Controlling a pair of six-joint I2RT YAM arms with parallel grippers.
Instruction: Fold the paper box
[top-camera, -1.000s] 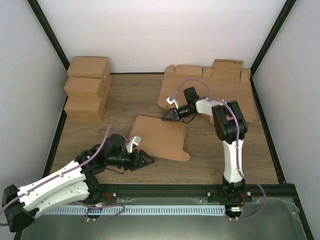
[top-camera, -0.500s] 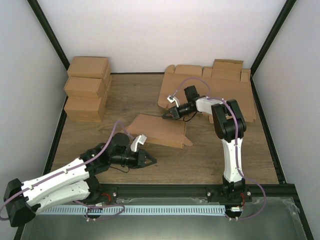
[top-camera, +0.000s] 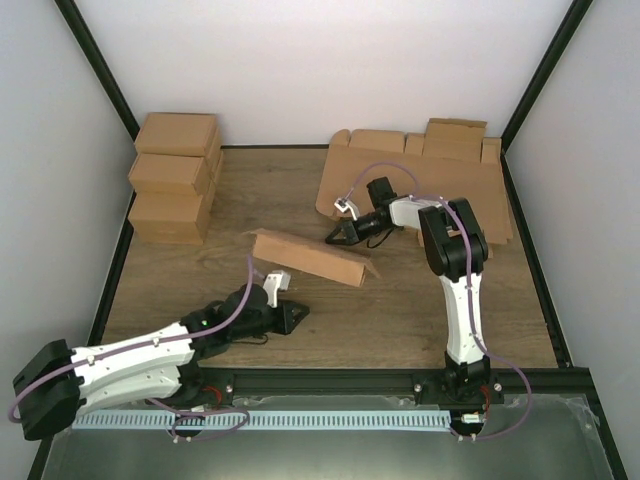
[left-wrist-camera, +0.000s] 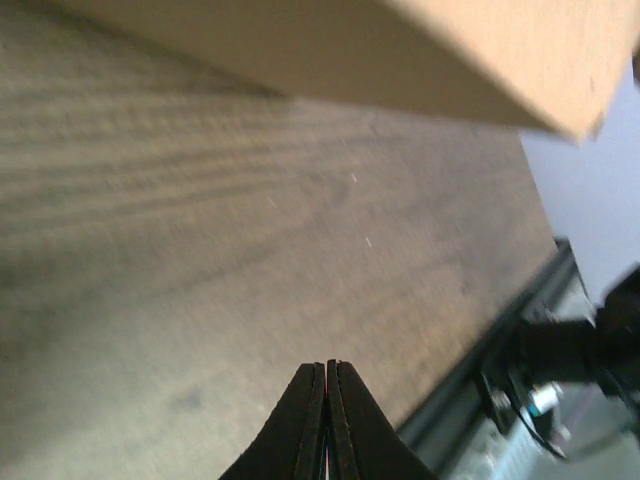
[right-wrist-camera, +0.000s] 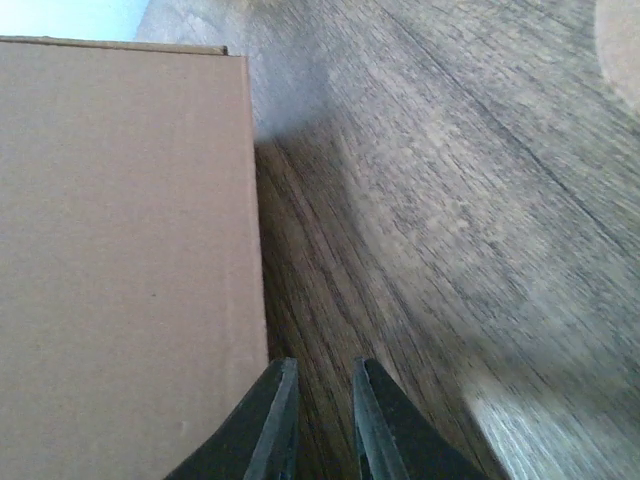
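The paper box (top-camera: 310, 257) is a brown cardboard piece at mid-table, one panel raised steeply off the wood. My right gripper (top-camera: 333, 238) is at its far right edge. In the right wrist view the gripper (right-wrist-camera: 325, 365) has its jaws a little apart over bare wood, and the box panel (right-wrist-camera: 120, 250) lies just left of the left finger. My left gripper (top-camera: 300, 313) is low over the table, in front of the box and apart from it. Its jaws (left-wrist-camera: 327, 363) are pressed together on nothing, with the box's underside (left-wrist-camera: 450, 50) above them.
Three folded boxes (top-camera: 175, 175) are stacked at the back left. A thick sheaf of flat cardboard blanks (top-camera: 440, 180) lies at the back right, behind the right arm. A black frame rail (top-camera: 340, 380) runs along the near edge of the table.
The box's panel has swung up from lying flat to standing steeply. My left gripper has shut and shifted slightly right. The right gripper has stayed in place at the rising panel.
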